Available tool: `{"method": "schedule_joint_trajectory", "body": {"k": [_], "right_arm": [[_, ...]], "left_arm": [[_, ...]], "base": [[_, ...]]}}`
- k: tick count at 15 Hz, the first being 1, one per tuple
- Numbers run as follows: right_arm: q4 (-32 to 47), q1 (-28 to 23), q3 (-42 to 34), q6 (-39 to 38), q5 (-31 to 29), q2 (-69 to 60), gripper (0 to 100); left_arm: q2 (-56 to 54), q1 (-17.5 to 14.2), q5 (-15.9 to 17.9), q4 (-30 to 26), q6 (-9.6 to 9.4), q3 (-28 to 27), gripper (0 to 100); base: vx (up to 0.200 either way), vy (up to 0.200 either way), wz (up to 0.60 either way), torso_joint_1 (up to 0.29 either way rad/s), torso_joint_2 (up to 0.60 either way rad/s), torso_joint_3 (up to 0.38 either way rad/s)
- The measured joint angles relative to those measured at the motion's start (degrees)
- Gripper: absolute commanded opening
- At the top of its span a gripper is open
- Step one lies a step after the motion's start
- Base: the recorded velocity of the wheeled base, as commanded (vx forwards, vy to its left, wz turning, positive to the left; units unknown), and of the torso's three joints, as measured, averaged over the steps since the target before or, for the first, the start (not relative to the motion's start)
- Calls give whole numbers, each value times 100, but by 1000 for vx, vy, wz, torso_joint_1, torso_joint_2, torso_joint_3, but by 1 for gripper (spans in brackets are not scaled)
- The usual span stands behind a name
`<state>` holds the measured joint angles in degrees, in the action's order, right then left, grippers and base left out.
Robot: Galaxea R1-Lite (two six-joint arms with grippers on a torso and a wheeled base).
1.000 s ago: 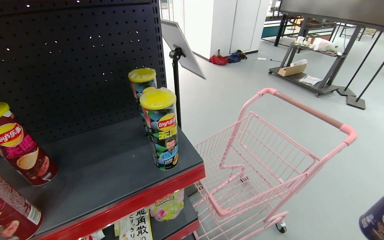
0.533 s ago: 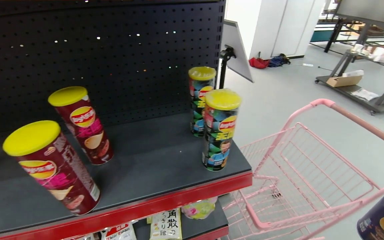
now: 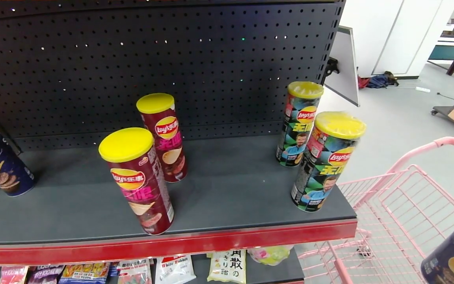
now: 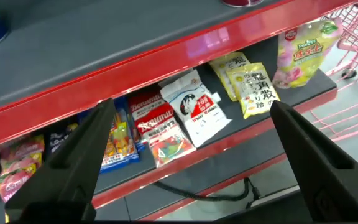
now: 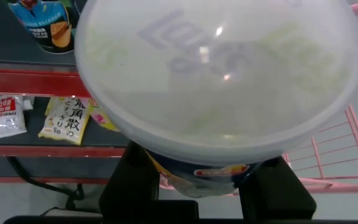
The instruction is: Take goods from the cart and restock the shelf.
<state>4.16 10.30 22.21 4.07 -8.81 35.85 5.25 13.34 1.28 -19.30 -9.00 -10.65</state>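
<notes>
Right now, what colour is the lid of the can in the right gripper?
Translucent whitish lid on a dark blue can; best in the right wrist view.

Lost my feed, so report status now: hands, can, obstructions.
Left hand open, low by the lower shelf. Right hand shut on blue can, by the cart. Upper shelf: red cans left, green cans right, gap between.

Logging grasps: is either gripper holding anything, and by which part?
The right gripper holds the dark blue chip can by its body, below the lid; the left gripper holds nothing.
</notes>
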Motion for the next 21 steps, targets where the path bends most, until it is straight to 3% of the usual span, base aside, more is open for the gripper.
{"method": "schedule_joint_trajectory", "body": {"k": [5, 9, 21], "right_arm": [[-22, -13, -328, -13, 4, -474, 0], [11, -16, -396, -13, -13, -713, 0], [11, -11, -394, -5, -13, -741, 0]], "left_arm": [[0, 2, -223, -2, 11, 0, 100], [0, 0, -174, -5, -17, 0, 100], [0, 2, -141, -5, -41, 2, 100]], "base": [[-120, 0, 0, 2, 2, 0], [0, 0, 0, 0, 0, 0], [0, 200, 0, 4, 3, 0]]}}
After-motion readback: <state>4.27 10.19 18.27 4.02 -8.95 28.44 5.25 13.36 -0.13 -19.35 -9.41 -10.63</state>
